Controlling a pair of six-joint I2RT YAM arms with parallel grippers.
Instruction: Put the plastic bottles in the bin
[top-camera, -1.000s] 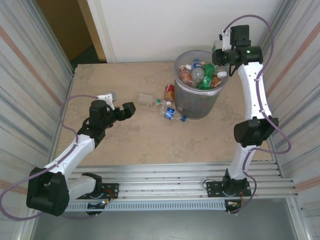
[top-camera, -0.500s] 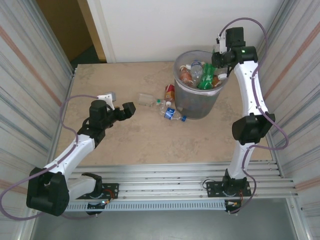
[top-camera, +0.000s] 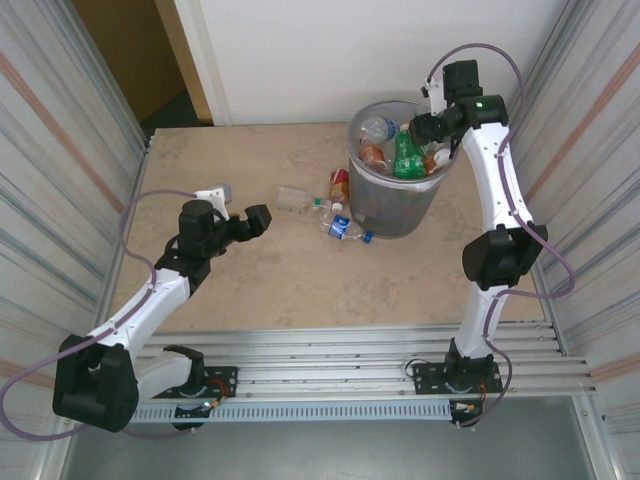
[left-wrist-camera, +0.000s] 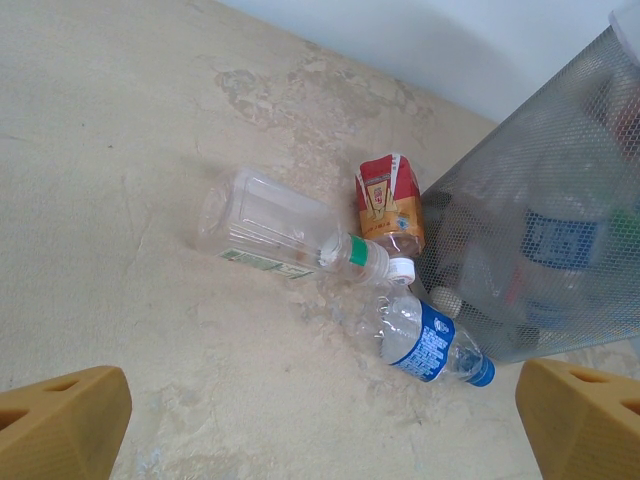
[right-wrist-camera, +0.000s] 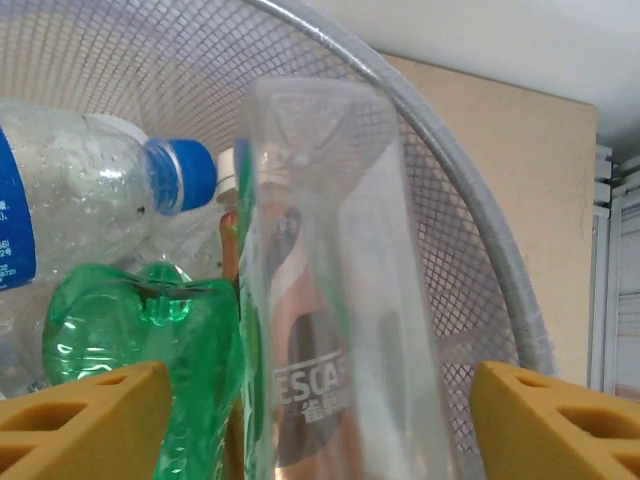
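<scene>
- Swung further in over the bin (top-camera: 395, 212) within the past second, the right gripper (top-camera: 418, 128) has sprung its jaws apart. The green bottle (top-camera: 405, 156) below it now stands more upright in the heap.
- From the right wrist, both fingers sit wide of a square bottle (right-wrist-camera: 340, 260) standing inside the mesh and touch neither side of it. Nothing is gripped.
- Three bottles are left on the table (top-camera: 300, 280), bunched at the bin's left side in the far half, right of centre.
- Of these, the red bottle (left-wrist-camera: 390, 205) leans against the mesh.
- Closest to the table's near edge is the blue bottle (left-wrist-camera: 430, 345), with its cap beside the bin's base.
- Farthest from the bin is the clear bottle (left-wrist-camera: 270, 230), on its side, cap toward the bin and long axis running left to right across the table.
- Just left of that bottle hovers the left gripper (top-camera: 262, 218), jaws spread wide and empty, the cluster straight ahead of its fingers.
- The left arm is plainly the nearer to the stragglers, while the right is up over the bin.
- The clear bottle's long axis lies close to the line between the left fingers, so a wrist turn looks needed before they can close across its body.
</scene>
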